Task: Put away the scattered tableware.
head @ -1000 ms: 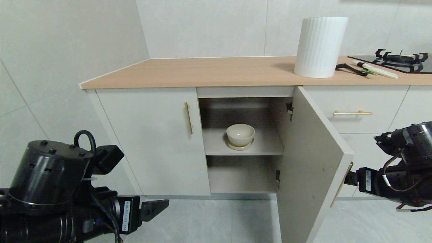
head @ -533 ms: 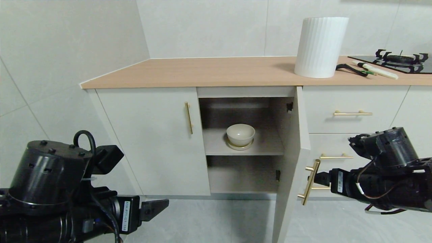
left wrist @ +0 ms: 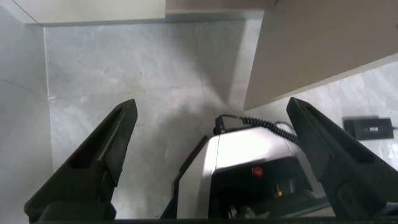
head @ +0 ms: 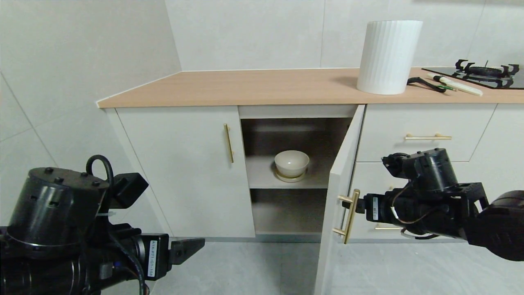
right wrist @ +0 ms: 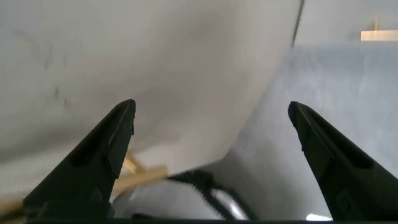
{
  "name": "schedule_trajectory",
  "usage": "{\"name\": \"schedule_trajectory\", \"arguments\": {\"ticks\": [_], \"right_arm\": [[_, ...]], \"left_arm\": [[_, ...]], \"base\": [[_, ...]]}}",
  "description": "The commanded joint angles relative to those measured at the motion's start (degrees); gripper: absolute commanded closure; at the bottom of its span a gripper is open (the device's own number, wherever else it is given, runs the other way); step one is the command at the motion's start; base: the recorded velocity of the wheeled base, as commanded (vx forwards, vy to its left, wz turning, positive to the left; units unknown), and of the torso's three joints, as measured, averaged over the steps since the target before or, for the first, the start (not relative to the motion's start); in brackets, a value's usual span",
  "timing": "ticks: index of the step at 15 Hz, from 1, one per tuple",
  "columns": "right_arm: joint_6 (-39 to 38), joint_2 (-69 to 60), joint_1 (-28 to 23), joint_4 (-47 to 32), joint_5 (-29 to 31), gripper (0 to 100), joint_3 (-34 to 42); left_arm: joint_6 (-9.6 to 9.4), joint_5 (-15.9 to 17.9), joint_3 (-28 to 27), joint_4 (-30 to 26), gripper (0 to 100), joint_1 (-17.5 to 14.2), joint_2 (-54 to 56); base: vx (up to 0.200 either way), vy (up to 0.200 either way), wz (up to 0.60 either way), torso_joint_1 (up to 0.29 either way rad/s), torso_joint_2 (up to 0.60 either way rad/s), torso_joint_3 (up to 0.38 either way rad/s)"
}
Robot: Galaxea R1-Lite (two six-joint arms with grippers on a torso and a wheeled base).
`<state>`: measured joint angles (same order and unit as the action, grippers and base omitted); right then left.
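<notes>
A cream bowl (head: 291, 162) sits on a small gold-rimmed plate (head: 290, 177) on the middle shelf of the open cupboard. The cupboard door (head: 342, 180) stands partly open, hinged at its right side. My right gripper (head: 357, 203) is up against the door's brass handle (head: 348, 216). In the right wrist view that gripper (right wrist: 211, 107) is open, with the door face (right wrist: 155, 68) just ahead of it and a bit of the handle (right wrist: 144, 177) low down. My left gripper (head: 190, 247) hangs low at the left, open (left wrist: 211, 104) over the floor.
A tall white ribbed canister (head: 389, 57) stands on the wooden counter (head: 245, 86), with utensils (head: 450, 84) and a gas hob (head: 487, 73) to its right. The cupboard's left door (head: 188, 172) is closed. Drawers (head: 425, 131) lie right of the open door. Grey floor tiles (head: 262, 266) stretch below.
The cupboard door has swung leftward toward closing, and my right arm has moved left with it at the handle. The left arm has barely shifted.
</notes>
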<state>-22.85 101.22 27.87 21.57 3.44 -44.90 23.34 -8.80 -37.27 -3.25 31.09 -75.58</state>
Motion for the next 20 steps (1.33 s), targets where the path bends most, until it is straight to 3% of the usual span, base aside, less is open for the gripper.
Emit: {"name": "schedule_trajectory", "arguments": {"ticks": [1,3,12,16,20], "right_arm": [[2.5,5.8,0.8,0.1,-1.6,0,-6.0],[3.0,9.3,1.3,0.1,-1.9,0,-10.4],[-2.3,13.7,1.6,5.2,-1.1,0,-13.3],[-3.9,15.3,1.7,6.8,-0.5,0,-13.9],[-9.8,16.9,3.1,8.6,-0.2,0,-15.7]], "left_arm": [[-0.05,0.0,0.3,0.6,0,-0.1,0.2],[0.03,0.1,0.4,0.6,0,-0.1,-1.0],[-0.14,0.0,1.2,1.8,0,-0.1,-1.1],[-0.23,0.0,1.6,1.8,0,-0.1,-1.1],[-0.23,0.0,1.6,1.8,0,-0.1,-1.3]], "base": [[0.000,0.000,0.00,0.000,0.00,0.000],[0.000,0.000,0.00,0.000,0.00,0.000],[0.000,0.000,0.00,0.000,0.00,0.000],[0.200,0.000,0.00,-0.001,0.00,0.000],[0.000,0.000,0.00,0.000,0.00,0.000]]}}
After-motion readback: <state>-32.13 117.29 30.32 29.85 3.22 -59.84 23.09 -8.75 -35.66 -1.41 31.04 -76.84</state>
